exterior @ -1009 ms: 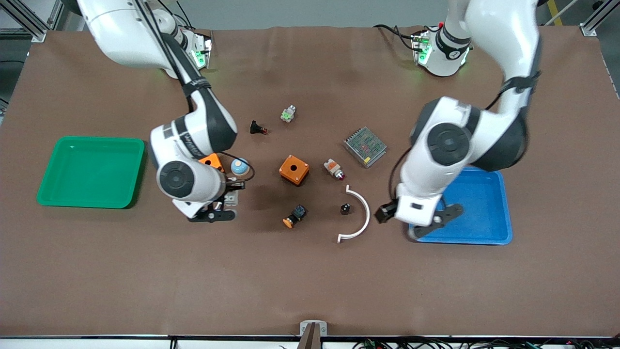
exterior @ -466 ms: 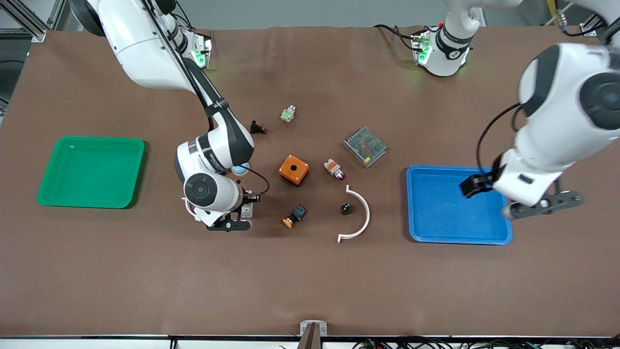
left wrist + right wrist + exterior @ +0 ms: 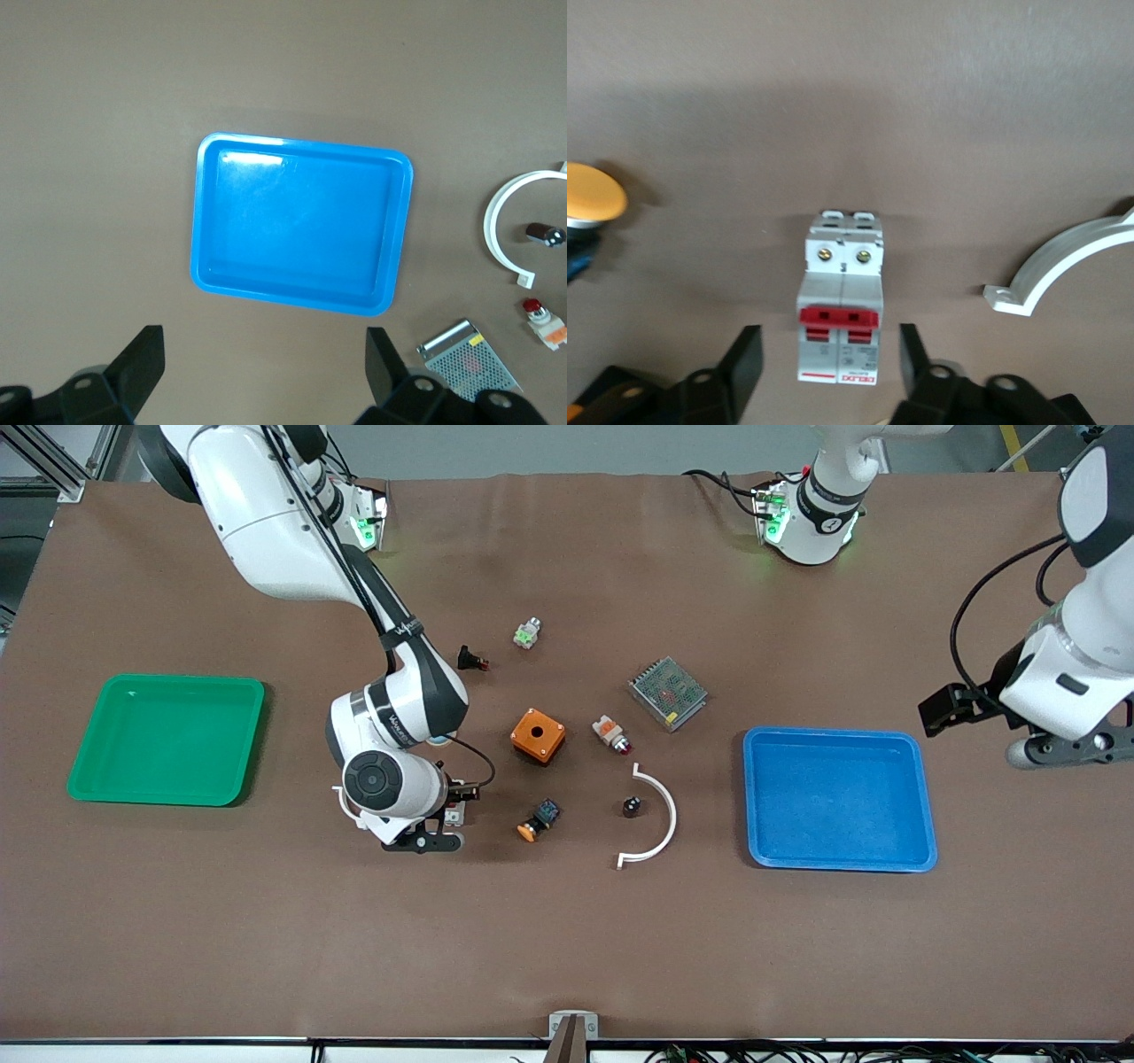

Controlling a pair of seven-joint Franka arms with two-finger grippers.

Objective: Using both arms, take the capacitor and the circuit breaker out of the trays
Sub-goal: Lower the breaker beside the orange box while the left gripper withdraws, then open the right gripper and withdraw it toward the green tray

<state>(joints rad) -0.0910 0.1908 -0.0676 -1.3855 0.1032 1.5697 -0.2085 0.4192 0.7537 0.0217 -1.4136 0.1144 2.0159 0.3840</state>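
Both tools gape: right tool point(image 3: 824, 372) straddling "DELIXI"-marked breaker point(image 3: 840, 301), left tool point(image 3: 266, 376) empty.

Setting: robotics laboratory, bench for sorting electrical parts. Evidence: brown cloth-covered worktop point(image 3: 567, 939); two white robot arms on bases with green status lights; aluminium framing at the corners; cabling along the edge. Stock on the worktop: green tray point(image 3: 166, 738), blue tray point(image 3: 839, 798), orange switch box point(image 3: 537, 734), meshed power supply point(image 3: 668, 693), push buttons, white curved trunking piece point(image 3: 654, 822). No household or shop fittings show.
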